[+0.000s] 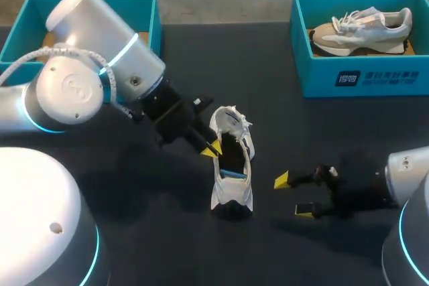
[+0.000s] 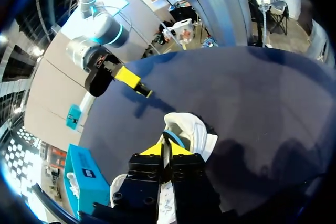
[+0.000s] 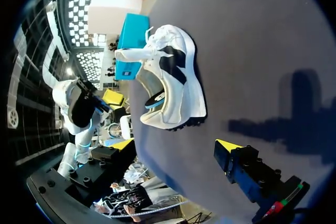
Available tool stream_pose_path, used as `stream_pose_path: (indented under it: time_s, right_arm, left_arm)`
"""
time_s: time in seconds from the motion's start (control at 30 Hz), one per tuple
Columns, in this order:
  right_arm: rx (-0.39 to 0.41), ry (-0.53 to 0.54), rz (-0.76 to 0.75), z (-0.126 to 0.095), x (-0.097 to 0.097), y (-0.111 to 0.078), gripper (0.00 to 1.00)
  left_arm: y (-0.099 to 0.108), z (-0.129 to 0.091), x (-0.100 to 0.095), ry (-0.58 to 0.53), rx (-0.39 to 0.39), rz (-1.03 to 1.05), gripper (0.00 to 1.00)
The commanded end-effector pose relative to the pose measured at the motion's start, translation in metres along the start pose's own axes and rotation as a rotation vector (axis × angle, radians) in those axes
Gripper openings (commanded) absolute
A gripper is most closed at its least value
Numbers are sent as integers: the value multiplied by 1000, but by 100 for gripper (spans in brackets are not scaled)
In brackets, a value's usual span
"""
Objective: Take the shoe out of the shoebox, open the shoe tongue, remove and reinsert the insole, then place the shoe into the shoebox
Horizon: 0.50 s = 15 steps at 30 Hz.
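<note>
The shoe (image 1: 231,165) sits out on the dark table (image 1: 234,65) near the middle, well clear of both boxes. Its laced end points to the far side and its heel end lies nearer to me. A blue strip (image 1: 234,174) shows inside its opening toward the heel, and the tongue is pulled up at the far end.

My left gripper (image 1: 211,150) is at the shoe's left rim. In the left wrist view its fingers are drawn almost together, and I see a thin pale edge pinched between them, which I take to be the shoe's collar. The blue strip lies just ahead of the tips.

My right gripper (image 1: 293,196) hangs low over the table to the right of the shoe, near it but not touching. Its fingers are spread wide with nothing between them, and the right wrist view shows the shoe lying ahead of them.

At the far right stands a teal shoebox (image 1: 362,78) with a beige shoe (image 1: 362,28) lying in it. A second teal box (image 1: 15,43) is at the far left, mostly hidden behind my left arm.
</note>
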State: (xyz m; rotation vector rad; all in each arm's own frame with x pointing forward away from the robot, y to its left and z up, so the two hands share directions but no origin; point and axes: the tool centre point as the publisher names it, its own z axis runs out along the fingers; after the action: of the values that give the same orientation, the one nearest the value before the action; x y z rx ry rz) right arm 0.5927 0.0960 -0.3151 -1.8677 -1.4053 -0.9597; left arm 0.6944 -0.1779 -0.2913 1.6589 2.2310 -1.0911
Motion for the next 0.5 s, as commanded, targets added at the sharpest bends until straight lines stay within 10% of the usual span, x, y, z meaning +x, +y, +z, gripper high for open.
stream_pose_path:
  time_s: [0.03,0.5]
  right_arm:
    - [14,-11,-5,-47,-3,-1,100]
    - [14,-11,-5,-47,-3,-1,100]
  left_arm:
    - [0,1,-7,123,-6,9,0]
    - [-2,-9,-15,202,-36,73,0]
